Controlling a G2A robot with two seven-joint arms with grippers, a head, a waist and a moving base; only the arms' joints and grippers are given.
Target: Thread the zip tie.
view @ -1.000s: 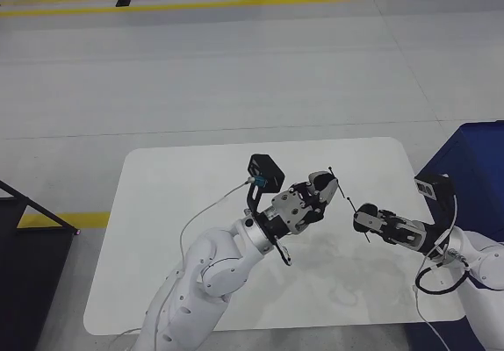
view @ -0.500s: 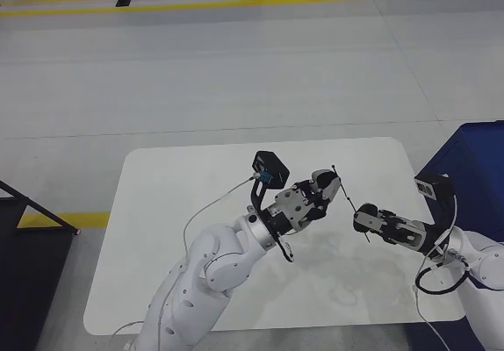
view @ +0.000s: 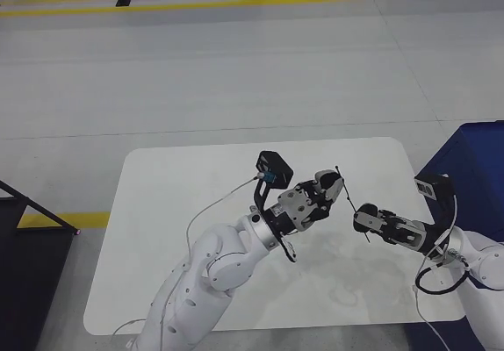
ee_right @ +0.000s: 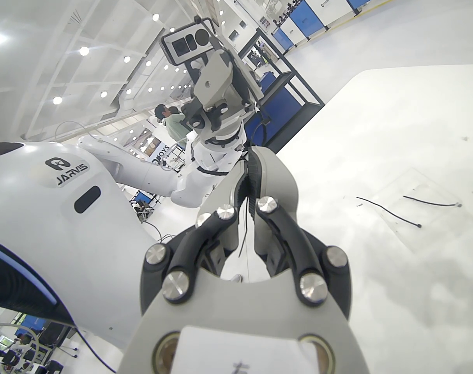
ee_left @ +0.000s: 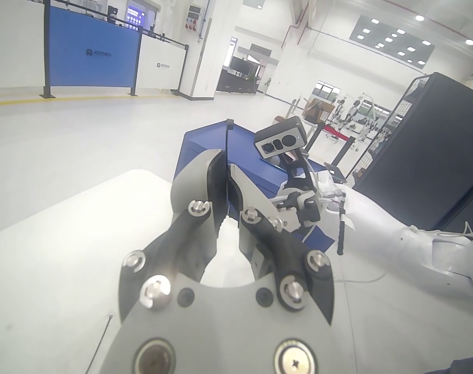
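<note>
Zip tie (ee_left: 227, 138) is clamped in two tools: left tool (ee_left: 225, 161) near its head, right tool (ee_right: 252, 157) on its tail; two loose ties (ee_right: 388, 212) lie on counter (ee_right: 396, 118).

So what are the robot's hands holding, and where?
The left gripper pinches a black zip tie below its head; the right gripper pinches one along its strap.

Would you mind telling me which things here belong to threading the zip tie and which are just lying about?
In the job: zip tie, pinched in the left gripper; right gripper, shut on a thin black strip, apparently the same tie.
Lying about: loose tie and second loose tie, flat on the table.
</note>
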